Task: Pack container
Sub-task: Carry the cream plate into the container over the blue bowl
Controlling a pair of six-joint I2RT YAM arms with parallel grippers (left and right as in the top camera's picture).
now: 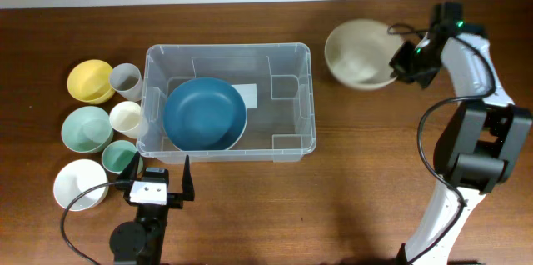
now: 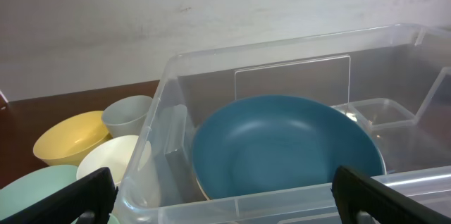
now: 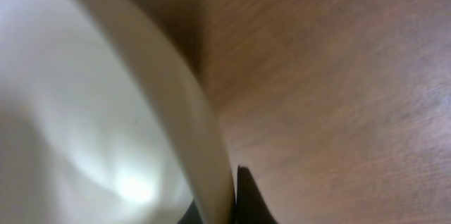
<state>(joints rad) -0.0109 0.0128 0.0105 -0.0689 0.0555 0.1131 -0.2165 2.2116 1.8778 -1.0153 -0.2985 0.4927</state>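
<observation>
Clear container [image 1: 225, 46] holds a blue bowl [image 1: 204, 115]; right hand [image 1: 399, 58] grips cream bowl [image 1: 356, 52]; left hand [image 1: 162, 167] wide.

container [image 1: 225, 47] clear glossy plastic, smooth walls, white paper-like label [image 1: 244, 95] on base; table [image 1: 358, 173] brown wood, visible grain, low sheen; blue bowl [image 1: 204, 115] smooth, matt-looking; cream bowl [image 1: 360, 55] smooth, soft gloss highlight inside; yellow bowl [image 1: 90, 80] smooth, satin, material unclear
</observation>
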